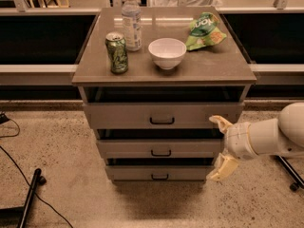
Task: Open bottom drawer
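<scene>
A grey-beige cabinet stands in the middle with three drawer fronts. The bottom drawer [159,173] is the narrowest front, with a small black pull handle [159,176], and it sits closed like the two above it. My gripper [218,146] comes in from the right on a white arm, at the cabinet's right side. Its two cream fingers [221,123] are spread wide apart, one by the top drawer's right end, the other level with the bottom drawer. It is open and holds nothing.
On the cabinet top [223,65] stand a green can [117,52], a water bottle [131,20], a white bowl [167,52] and a green chip bag [204,31]. A black stand leg [29,198] and cables lie on the floor at left. A caster leg [289,175] is at right.
</scene>
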Tool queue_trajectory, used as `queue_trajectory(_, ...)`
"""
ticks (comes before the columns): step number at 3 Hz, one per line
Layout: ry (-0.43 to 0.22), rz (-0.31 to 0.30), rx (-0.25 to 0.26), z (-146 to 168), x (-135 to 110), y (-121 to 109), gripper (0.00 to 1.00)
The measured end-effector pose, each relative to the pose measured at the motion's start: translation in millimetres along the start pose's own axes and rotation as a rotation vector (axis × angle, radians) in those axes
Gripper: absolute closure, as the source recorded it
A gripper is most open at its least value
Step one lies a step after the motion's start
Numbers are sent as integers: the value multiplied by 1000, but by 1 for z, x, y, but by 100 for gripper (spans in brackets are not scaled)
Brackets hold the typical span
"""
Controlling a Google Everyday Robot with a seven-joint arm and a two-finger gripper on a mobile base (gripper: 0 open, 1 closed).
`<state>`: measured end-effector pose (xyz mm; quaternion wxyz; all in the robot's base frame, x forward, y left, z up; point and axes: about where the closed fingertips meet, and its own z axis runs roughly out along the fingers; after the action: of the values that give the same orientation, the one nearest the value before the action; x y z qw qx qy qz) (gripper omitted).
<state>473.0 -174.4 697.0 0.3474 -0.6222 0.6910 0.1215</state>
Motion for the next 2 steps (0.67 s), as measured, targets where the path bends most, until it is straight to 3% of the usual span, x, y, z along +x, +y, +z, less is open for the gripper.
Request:
queue_trajectory(1,0,1,-5,0,0,1,0)
queue_trajectory(2,10,30,-35,37,38,-3,0)
